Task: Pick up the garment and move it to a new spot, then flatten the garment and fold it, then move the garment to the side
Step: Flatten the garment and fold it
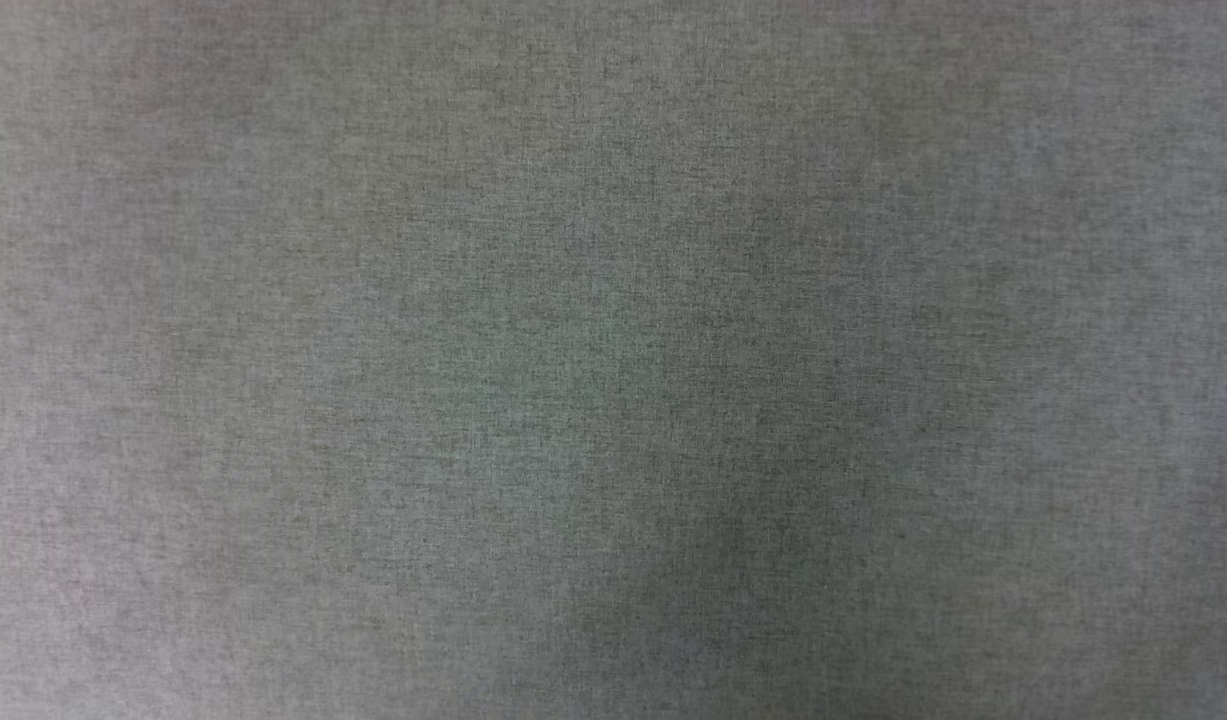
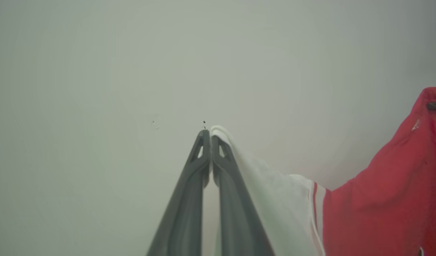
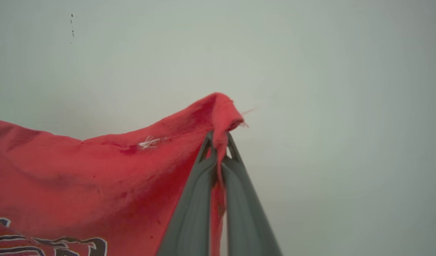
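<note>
Cloth (image 1: 613, 360), grey and woven, flat under the head camera, by the look of it the landing ground. Left wrist view: left gripper (image 2: 210, 132) pressed together, pinching the white edge of a sleeve (image 2: 274, 192) at the very fingertips; garment (image 2: 381, 199) falling away to the right of that view, striped trim (image 2: 317, 202) first, then red body climbing to a second peak at the far right edge. Right wrist view: right gripper (image 3: 219, 137) likewise clamped, red fabric bunched between the tips and poking just past them, body sagging away to that view's left, top of the logo (image 3: 43, 243) at the bottom left corner. Held aloft, then, between both arms against a plain pale background, touching no surface so far as can be told. Long axis strung from one pinch to the other, slack in the middle — neither arm nearer, each on its own end. Judged next: carry across and lower together, arms drawn apart to take up the sag before laying flat.
</note>
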Available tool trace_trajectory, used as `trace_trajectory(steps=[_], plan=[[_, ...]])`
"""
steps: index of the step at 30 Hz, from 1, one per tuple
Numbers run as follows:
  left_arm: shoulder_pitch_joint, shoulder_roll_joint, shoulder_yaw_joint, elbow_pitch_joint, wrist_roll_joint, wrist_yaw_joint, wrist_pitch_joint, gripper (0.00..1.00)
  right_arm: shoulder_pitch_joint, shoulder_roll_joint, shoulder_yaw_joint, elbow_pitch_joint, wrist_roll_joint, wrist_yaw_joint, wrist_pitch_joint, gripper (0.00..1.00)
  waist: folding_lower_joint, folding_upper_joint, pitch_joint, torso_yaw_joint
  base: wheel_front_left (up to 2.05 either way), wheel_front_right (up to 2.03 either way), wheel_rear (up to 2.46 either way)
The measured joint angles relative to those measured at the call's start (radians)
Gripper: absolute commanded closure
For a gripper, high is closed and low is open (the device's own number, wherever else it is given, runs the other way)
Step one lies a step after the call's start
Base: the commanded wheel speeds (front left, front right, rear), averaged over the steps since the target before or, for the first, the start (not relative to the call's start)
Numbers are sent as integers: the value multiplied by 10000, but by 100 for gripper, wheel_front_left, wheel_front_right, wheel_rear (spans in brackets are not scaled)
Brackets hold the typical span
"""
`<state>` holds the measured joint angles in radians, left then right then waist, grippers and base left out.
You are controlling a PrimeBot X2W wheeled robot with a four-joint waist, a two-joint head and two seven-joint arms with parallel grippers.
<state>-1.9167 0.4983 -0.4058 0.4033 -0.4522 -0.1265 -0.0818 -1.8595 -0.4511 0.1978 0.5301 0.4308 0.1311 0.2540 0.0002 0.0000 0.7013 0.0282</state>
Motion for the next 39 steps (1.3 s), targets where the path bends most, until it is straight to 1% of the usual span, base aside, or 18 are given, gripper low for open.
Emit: trace_trajectory(steps=[4,9,13,17,22,25,27,34,39], plan=[[128,121,-194,479,-58,-15,-249,100,-51,23,428,694,138,0,-426,100,0,0,132,41,0,0,0],[1012,234,-337,924,-370,-17,-662,100,532,-35,1321,1248,433,2,-849,100,-1,0,184,39,0,0,0],[2062,332,-355,1183,-610,-17,-1057,100,1451,-138,2057,1475,867,2,-1162,100,-1,0,115,7,0,0,0],[3340,431,-355,1264,-871,-15,-1350,100,2546,-280,2548,1482,1352,2,-1561,100,-1,0,-42,-16,0,0,0],[5317,640,-385,819,-1066,84,-1569,100,3957,-466,3037,1072,1925,2,-1916,100,-1,0,-420,-49,0,0,0],[6674,842,-291,244,-1254,299,-1661,100,4950,-625,3260,652,2242,2,-2021,100,-2,0,-735,-78,0,0,0],[7615,943,-198,-293,-1308,552,-1695,100,5680,-823,3430,276,2393,2,-2033,100,-2,0,-972,-84,0,0,0],[11248,1346,8,-2491,-1584,1664,-1764,100,7939,-1507,3682,-1080,2771,2,-1791,100,-3,0,-1877,-17,0,0,0],[13454,1592,46,-3607,-1870,2313,-1724,100,9542,-1662,3576,-1528,2905,2,-1668,100,-3,0,-2582,6,0,0,0]])
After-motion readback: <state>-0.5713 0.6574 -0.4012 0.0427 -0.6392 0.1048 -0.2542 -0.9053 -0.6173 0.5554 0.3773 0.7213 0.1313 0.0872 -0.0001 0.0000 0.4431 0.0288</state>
